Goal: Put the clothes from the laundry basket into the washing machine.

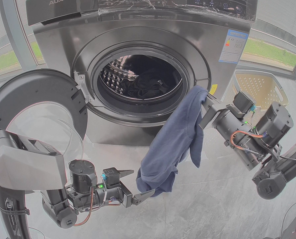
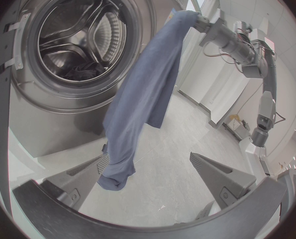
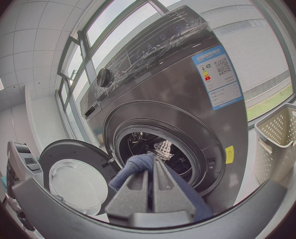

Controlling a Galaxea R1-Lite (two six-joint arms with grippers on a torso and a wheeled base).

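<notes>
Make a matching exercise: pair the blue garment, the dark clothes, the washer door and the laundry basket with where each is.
1 blue garment
2 dark clothes
3 washer door
4 laundry basket

A inside the drum
B swung open on the robot's left
C hanging from the right gripper
D on the floor, right of the washing machine

Pairs: 1-C, 2-A, 3-B, 4-D

The drum mouth (image 1: 139, 80) is open; dark clothes (image 1: 148, 83) lie low inside it, leaving room above them. The door (image 1: 35, 100) is swung out on my left side. The blue garment (image 1: 174, 140) pinched in my right hand (image 1: 206, 100) hangs across the mouth's right rim, its lower end down beside my left hand's (image 1: 144, 182) spread fingers. The laundry basket (image 1: 264, 87) stands right of the machine; bare floor (image 1: 204, 199) lies between my arms.
</notes>
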